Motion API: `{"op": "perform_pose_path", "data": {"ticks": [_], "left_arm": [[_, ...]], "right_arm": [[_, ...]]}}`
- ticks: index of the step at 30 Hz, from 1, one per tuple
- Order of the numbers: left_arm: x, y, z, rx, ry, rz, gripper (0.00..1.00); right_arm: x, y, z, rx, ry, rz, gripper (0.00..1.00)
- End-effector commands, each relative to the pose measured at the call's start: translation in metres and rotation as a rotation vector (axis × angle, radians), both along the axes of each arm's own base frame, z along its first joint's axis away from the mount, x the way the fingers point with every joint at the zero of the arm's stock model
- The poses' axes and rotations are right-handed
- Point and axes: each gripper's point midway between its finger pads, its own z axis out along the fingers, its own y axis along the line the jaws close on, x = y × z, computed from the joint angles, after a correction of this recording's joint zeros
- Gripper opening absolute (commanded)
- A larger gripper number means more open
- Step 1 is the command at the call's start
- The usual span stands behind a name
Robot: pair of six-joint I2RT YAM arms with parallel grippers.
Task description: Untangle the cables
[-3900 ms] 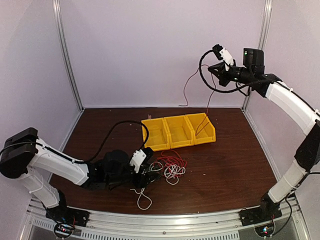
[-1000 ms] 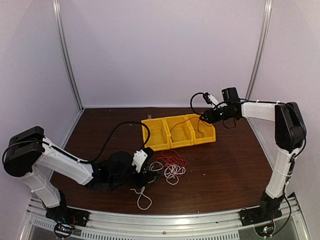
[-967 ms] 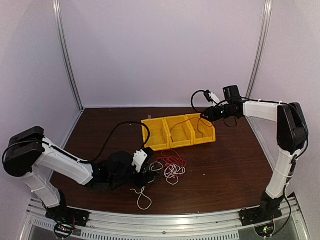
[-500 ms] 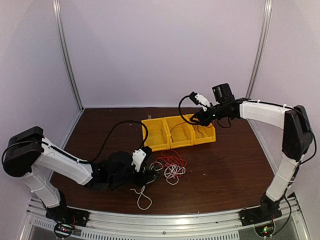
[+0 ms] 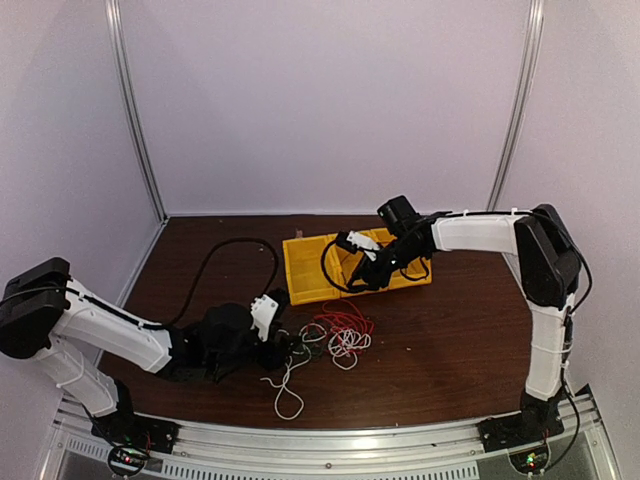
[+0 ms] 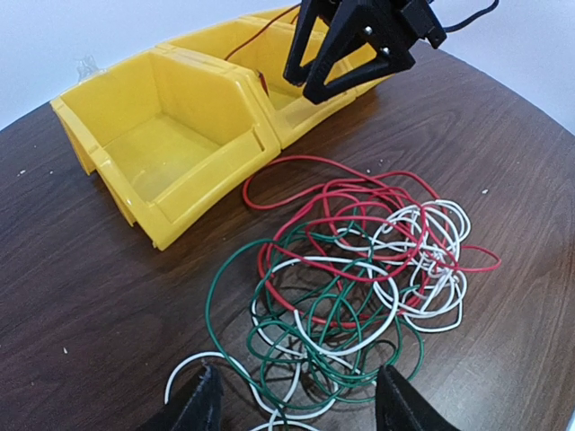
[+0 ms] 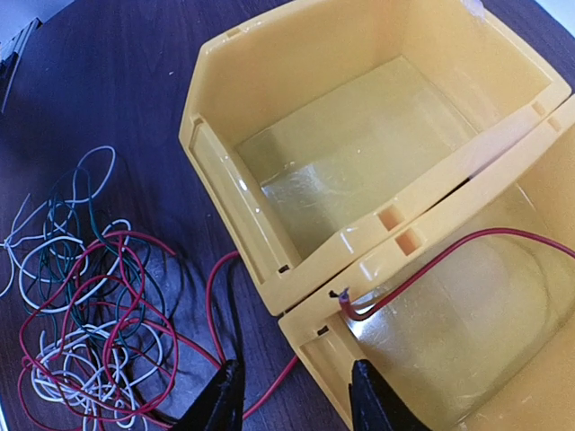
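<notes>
Two arms share one dark wooden table [image 5: 470,330]. The left arm [image 5: 110,325] lies low along the near left side and the right arm [image 5: 480,232] reaches in from the right over the far middle.

Three yellow bins [image 5: 300,288] stand side by side in a row near the back. Their open fronts face the near edge, and the right arm's wrist covers much of the middle and right ones.

Just in front of the bins lie the cables [image 5: 338,333], one loose heap of red, white and dark green loops flat on the wood. Its long axis runs left to right across the table, roughly parallel to the row. Three colours can be counted, but how many separate wires make up the heap cannot be told.

The left gripper [image 6: 296,409] sits at the heap's left near end. Its jaws are spread wide to either side of the outermost white and green loops, clamping nothing. The right gripper [image 7: 298,395] hovers over the front of the middle bin, jaws apart and empty.

One red cable [image 7: 431,265] lies apart from the heap inside the middle bin, running from the bin's interior to its left side wall, where its end rests near the front corner.

One white strand [image 5: 288,400] trails out of the heap toward the near edge and ends in a small loop
</notes>
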Motion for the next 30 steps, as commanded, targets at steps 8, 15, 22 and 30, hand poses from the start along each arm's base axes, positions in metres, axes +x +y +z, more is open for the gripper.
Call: {"op": "perform_pose_path", "data": {"ticks": [8, 15, 22, 30], "left_arm": [[0.003, 0.005, 0.004, -0.026, -0.012, 0.029, 0.59], [0.003, 0.006, 0.003, -0.026, -0.013, 0.031, 0.59], [0.003, 0.007, 0.0, -0.022, -0.012, 0.031, 0.59], [0.004, 0.0, -0.005, -0.006, -0.013, 0.013, 0.59]], "right_arm": [[0.021, 0.017, 0.0, 0.004, -0.05, -0.068, 0.41], [0.034, 0.02, -0.002, 0.006, -0.073, -0.1, 0.37], [0.025, 0.023, 0.016, 0.058, -0.098, -0.058, 0.09], [0.017, 0.009, 0.067, 0.114, -0.202, -0.06, 0.0]]}}
